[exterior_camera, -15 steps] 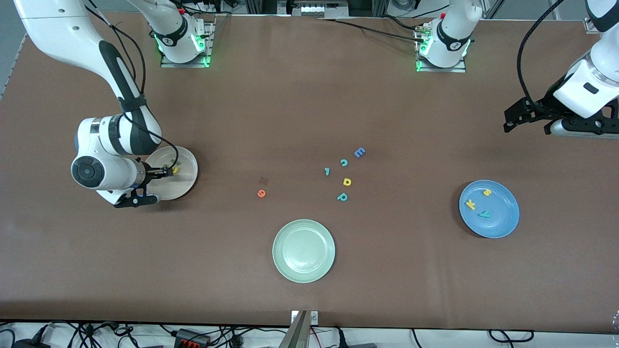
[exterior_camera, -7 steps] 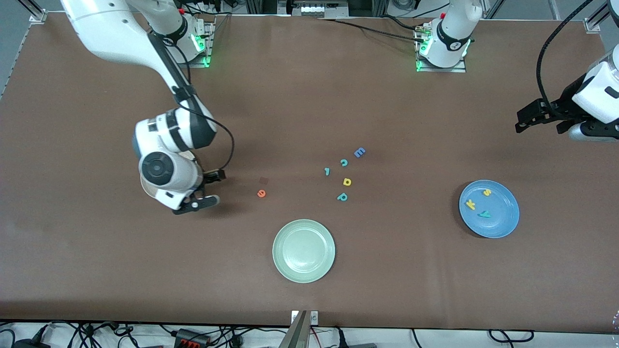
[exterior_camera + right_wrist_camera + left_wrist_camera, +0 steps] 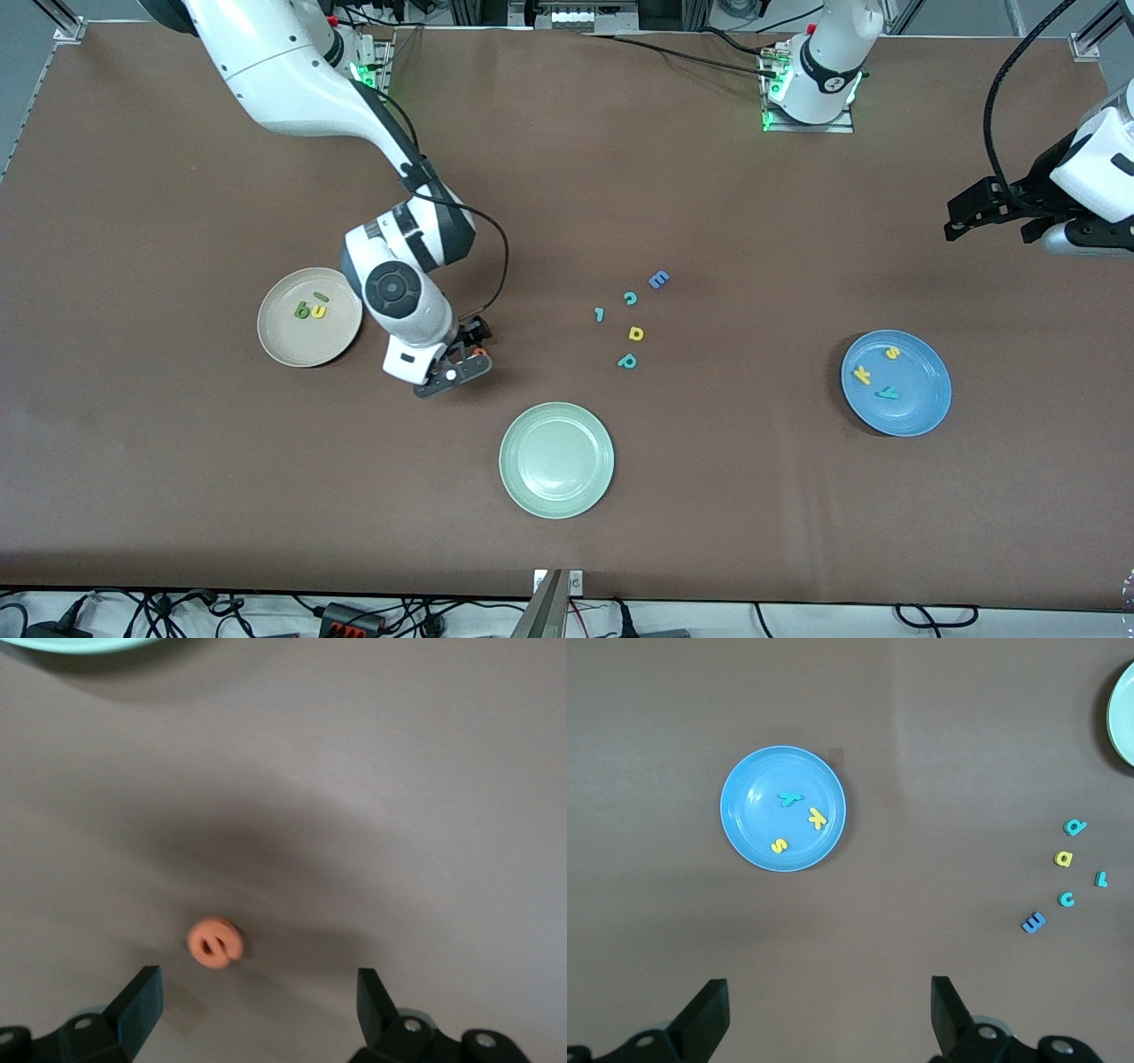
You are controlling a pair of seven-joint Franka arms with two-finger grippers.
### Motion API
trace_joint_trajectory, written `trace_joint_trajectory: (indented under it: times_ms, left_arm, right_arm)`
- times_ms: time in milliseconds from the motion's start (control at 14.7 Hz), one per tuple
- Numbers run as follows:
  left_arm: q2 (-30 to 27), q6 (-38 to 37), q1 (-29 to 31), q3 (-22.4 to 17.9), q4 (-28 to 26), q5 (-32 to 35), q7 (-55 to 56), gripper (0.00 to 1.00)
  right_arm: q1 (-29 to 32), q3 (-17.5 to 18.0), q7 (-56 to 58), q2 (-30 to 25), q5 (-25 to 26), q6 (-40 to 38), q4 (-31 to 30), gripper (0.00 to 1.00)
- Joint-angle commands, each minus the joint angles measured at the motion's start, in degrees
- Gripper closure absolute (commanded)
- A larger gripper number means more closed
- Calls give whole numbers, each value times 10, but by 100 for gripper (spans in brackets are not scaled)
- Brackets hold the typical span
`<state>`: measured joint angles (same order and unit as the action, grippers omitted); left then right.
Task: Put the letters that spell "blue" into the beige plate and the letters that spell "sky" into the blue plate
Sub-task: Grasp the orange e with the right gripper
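Over orange e [image 3: 215, 943]: right gripper [image 3: 252, 1010] fingers spread wide, empty; left gripper [image 3: 828, 1014] fingers apart, waiting.

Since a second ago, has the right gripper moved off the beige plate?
Yes. The right gripper, open, has swung from over the beige plate toward the table's middle and now hangs over the orange e.

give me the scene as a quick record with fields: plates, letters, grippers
beige plate: holds dark green b, thin green l, yellow u
blue plate: holds yellow s, yellow k, teal y
orange e: on the table, not in a plate
right gripper: open, over the orange e
left gripper: open, waiting above the table
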<state>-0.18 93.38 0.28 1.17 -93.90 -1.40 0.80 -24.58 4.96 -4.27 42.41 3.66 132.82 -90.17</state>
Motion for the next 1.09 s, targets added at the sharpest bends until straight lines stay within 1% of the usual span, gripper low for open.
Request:
trace_joint_trajectory:
  times_ms: [0, 204, 476, 679, 951, 1019]
  left_arm:
    - [6, -16, 2, 1, 18, 13, 4, 0]
    - [6, -19, 1, 9, 20, 19, 4, 0]
    - [6, -18, 1, 10, 20, 18, 8, 0]
    - [7, -16, 4, 4, 19, 18, 8, 0]
    - [6, -19, -3, 13, 19, 18, 10, 0]
    - [6, -18, -3, 13, 20, 18, 10, 0]
  right_arm:
    - [-13, -4, 1, 13, -2, 2, 21, 36]
    - [-21, -5, -1, 24, 0, 4, 29, 37]
    - [-28, -7, -2, 30, 39, 4, 33, 37]
    - [-28, -7, -3, 40, 38, 19, 34, 37]
    - [-31, -7, -5, 47, 36, 33, 35, 41]
    - [-31, -7, -4, 47, 37, 32, 35, 44]
